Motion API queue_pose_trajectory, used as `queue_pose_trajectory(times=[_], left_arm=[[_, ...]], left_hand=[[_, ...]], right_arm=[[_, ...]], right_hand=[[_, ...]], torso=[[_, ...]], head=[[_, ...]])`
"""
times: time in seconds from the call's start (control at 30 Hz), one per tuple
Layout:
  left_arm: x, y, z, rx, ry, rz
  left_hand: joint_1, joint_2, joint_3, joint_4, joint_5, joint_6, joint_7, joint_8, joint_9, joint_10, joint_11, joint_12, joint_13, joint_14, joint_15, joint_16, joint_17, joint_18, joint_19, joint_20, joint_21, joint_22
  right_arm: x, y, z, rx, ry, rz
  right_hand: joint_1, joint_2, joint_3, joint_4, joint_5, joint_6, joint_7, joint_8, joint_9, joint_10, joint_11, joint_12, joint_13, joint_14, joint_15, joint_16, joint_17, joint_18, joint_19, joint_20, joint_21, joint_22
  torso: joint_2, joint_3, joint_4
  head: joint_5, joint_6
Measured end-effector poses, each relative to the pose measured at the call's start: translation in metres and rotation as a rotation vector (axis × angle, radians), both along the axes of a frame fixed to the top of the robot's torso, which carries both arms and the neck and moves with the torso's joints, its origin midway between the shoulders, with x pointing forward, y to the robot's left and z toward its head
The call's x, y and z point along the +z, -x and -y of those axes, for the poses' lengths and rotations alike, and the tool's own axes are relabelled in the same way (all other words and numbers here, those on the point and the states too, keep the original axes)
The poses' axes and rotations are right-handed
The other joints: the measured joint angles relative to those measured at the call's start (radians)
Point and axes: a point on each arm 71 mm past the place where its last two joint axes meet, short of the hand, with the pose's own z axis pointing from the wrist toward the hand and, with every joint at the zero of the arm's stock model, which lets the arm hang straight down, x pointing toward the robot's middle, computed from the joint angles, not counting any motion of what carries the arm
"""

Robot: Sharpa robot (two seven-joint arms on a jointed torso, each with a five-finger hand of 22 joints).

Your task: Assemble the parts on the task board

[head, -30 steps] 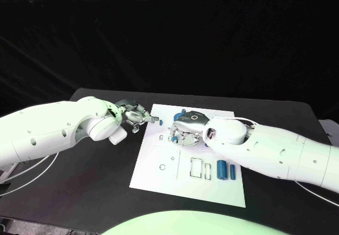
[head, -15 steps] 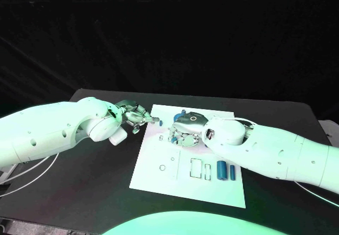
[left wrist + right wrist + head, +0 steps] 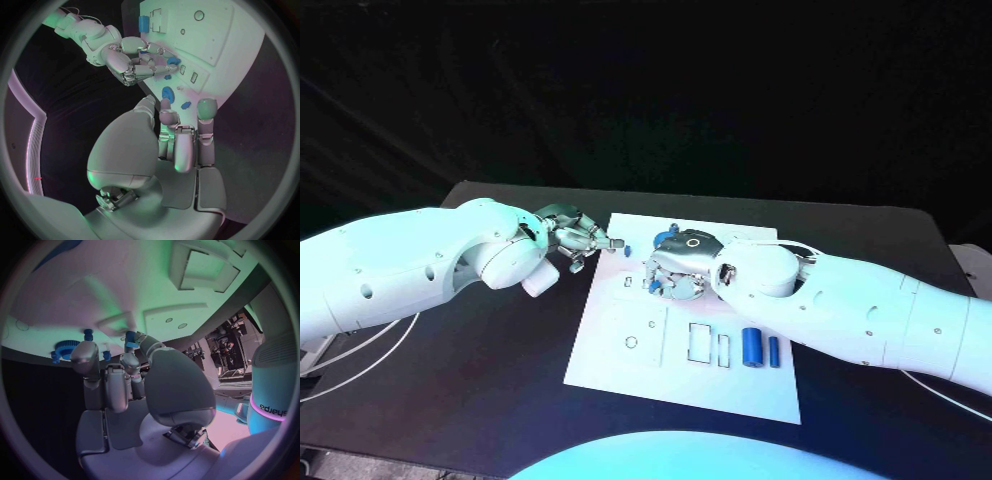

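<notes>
Left robot hand (image 3: 574,238) sits at the left edge of the white board (image 3: 646,370), fingers bunched toward a small blue peg (image 3: 623,247) just off its fingertips. Cannot tell whether it pinches the peg or only touches it; the left wrist view shows a blue peg (image 3: 185,105) and a blue gear-like disc (image 3: 167,93) right ahead of its fingers (image 3: 207,107).

Right robot hand (image 3: 678,267) is over the board's upper middle, fingers curled down toward the board. The right wrist view shows a small blue part (image 3: 130,338) pinched at the fingertips, with the blue disc (image 3: 64,348) and another peg (image 3: 88,333) close beside them.

Toward the robot from the right hand, two blue cylinders (image 3: 760,347) lie on the board beside empty rectangular slots (image 3: 700,341).

Likely step: seating the small part in its hole. Do it well by keeping the part upright, lining it up over the hole before pressing, pushing straight down gently, and letting the left hand steady the board edge so it doesn't slide on the tabletop (image 3: 488,360).
</notes>
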Motion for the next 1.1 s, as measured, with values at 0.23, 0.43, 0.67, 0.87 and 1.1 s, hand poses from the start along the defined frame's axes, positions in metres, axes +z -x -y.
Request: queue_pose_trajectory(times=[0.23,0.43,0.67,0.87,1.1], left_arm=[[0.0,0.0,0.0,0.0,0.0,0.0],[0.0,0.0001,0.0002,0.0,0.0,0.0],[0.0,0.0001,0.0002,0.0,0.0,0.0],[0.0,0.0001,0.0004,-0.001,0.0,-0.001],[0.0,0.0001,0.0006,-0.001,0.001,-0.001]], left_hand=[[0.0,0.0,0.0,0.0,0.0,0.0,0.0,0.0,0.0,0.0,0.0,0.0,0.0,0.0,0.0,0.0,0.0,0.0,0.0,0.0,0.0,0.0],[0.0,0.0,0.0,0.0,0.0,0.0,0.0,0.0,0.0,0.0,0.0,0.0,0.0,0.0,0.0,0.0,0.0,0.0,0.0,0.0,0.0,0.0],[0.0,0.0,0.0,0.0,0.0,0.0,0.0,0.0,0.0,0.0,0.0,0.0,0.0,0.0,0.0,0.0,0.0,0.0,0.0,0.0,0.0,0.0],[0.0,0.0,0.0,0.0,0.0,0.0,0.0,0.0,0.0,0.0,0.0,0.0,0.0,0.0,0.0,0.0,0.0,0.0,0.0,0.0,0.0,0.0],[0.0,0.0,0.0,0.0,0.0,0.0,0.0,0.0,0.0,0.0,0.0,0.0,0.0,0.0,0.0,0.0,0.0,0.0,0.0,0.0,0.0,0.0]], right_arm=[[-0.0001,-0.0002,0.0,-0.003,0.004,0.004],[-0.0001,-0.0002,-0.0002,-0.004,0.007,0.009],[0.0,-0.0001,-0.0004,-0.006,0.009,0.012],[0.0001,0.0002,-0.0003,-0.006,0.011,0.015],[0.0001,-0.0001,0.0005,-0.01,0.018,0.024]], right_hand=[[0.001,-0.015,0.001,-0.005,0.0,-0.039,0.014,-0.032,-0.014,-0.011,0.004,-0.005,-0.005,0.004,0.004,0.0,0.0,0.0,-0.004,0.004,-0.01,0.0],[0.001,-0.015,0.001,-0.005,0.0,-0.046,0.013,-0.033,-0.016,-0.011,0.004,-0.005,-0.005,0.0,0.007,0.0,0.0,0.0,-0.007,0.007,-0.015,0.0],[0.001,-0.015,0.001,-0.005,0.0,-0.046,0.014,-0.036,-0.017,-0.011,0.004,-0.005,-0.005,0.0,0.007,-0.003,0.0,0.0,-0.007,0.007,-0.015,0.0],[0.008,-0.022,0.013,-0.017,0.0,-0.046,0.014,-0.037,-0.019,-0.011,0.004,-0.005,-0.004,0.0,0.007,-0.004,0.0,0.0,-0.007,0.007,-0.015,0.0],[0.031,-0.029,0.027,-0.039,-0.004,-0.046,0.014,-0.047,-0.023,-0.011,0.004,-0.005,-0.002,0.0,0.007,-0.004,0.0,0.0,-0.007,0.007,-0.018,0.0]], torso=[[0.0,0.0,0.0],[0.0,0.0003,0.0002],[0.0,0.0003,0.0004],[0.0,0.0002,0.0003],[0.0,0.0002,0.0003]], head=[[0.0,0.0],[0.0,0.0],[0.0,0.0],[0.0,-0.002],[0.0,-0.001]])
